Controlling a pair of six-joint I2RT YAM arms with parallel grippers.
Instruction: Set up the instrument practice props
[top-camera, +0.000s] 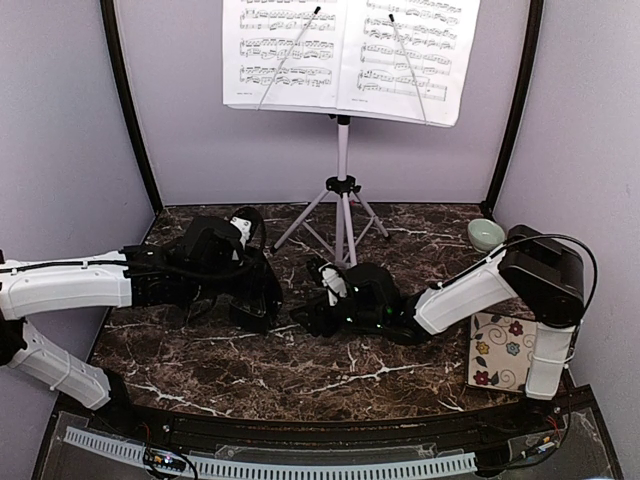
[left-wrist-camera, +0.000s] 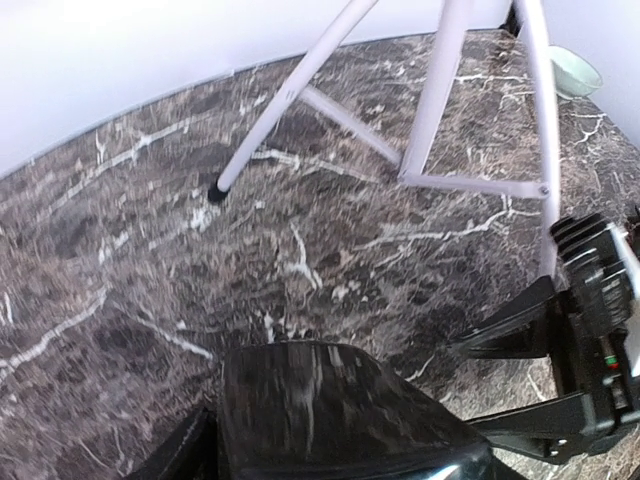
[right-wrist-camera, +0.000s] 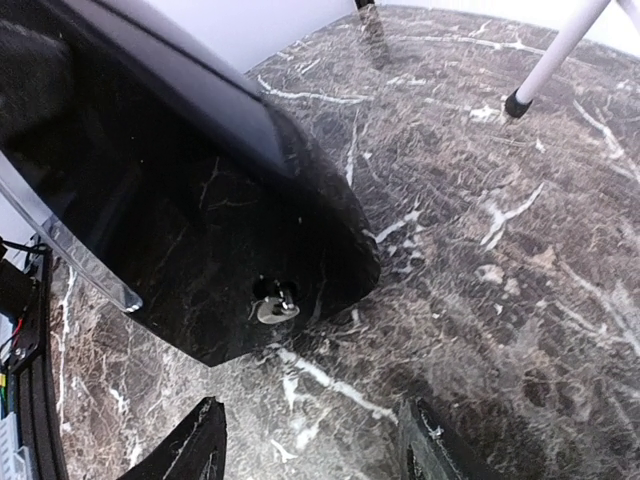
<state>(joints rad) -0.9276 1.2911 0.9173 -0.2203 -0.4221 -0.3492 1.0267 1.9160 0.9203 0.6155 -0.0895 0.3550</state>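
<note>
The white music stand (top-camera: 343, 150) stands at the back centre on its tripod, which also shows in the left wrist view (left-wrist-camera: 440, 90). Two printed music sheets (top-camera: 285, 50) (top-camera: 410, 55) rest on its desk. The small black metronome (top-camera: 272, 292) is in front of the tripod's left leg, between my two grippers. My left gripper (top-camera: 258, 305) is shut on it; its glossy body (left-wrist-camera: 340, 410) fills the space between the fingers. My right gripper (top-camera: 305, 318) is open and empty just to its right (right-wrist-camera: 315, 450), with the metronome's side and silver winding key (right-wrist-camera: 275, 305) ahead of it.
A pale green bowl (top-camera: 486, 234) sits at the back right; it also shows in the left wrist view (left-wrist-camera: 575, 70). A floral tile (top-camera: 500, 350) lies at the right front by the right arm's base. A tripod leg tip (right-wrist-camera: 518, 100) is near the right gripper.
</note>
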